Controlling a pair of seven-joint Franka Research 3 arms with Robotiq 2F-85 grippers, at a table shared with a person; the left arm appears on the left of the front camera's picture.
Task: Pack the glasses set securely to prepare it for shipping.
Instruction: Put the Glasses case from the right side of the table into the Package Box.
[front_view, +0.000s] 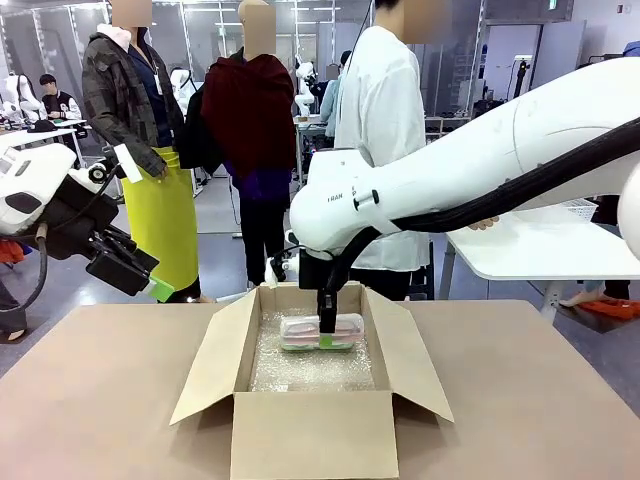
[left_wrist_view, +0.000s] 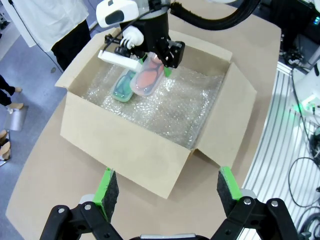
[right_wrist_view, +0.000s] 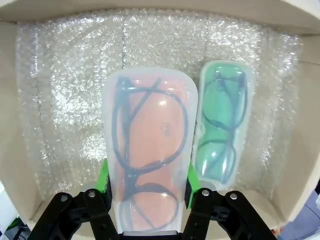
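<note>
The right gripper (right_wrist_view: 146, 177) is reaching down into the open cardboard box (front_view: 310, 435) from above, and its green-padded fingers (right_wrist_view: 104, 175) are clamping the pale pink glasses case (right_wrist_view: 147, 150) by its long sides near the middle, with a dark-framed pair of glasses showing through the translucent lid. The mint green glasses case (right_wrist_view: 222, 125) is lying flat on the bubble wrap (right_wrist_view: 65, 100) lining the bottom of the box, just beside the pink one and running parallel to it, with its own glasses showing inside. In the left wrist view the pink case is sitting slightly tilted and partly overlapping the green case's edge; whether it is resting on the liner I cannot tell. Both cases are sitting toward the far wall of the box, whose four flaps are folding outward over the brown table (front_view: 100, 400). The left gripper (left_wrist_view: 166, 187) is hanging in the air off the near left side of the box, clear of it, with its jaws spread wide and nothing between them. A person in a white coat (front_view: 385, 120) is standing at the far side of the table.
</note>
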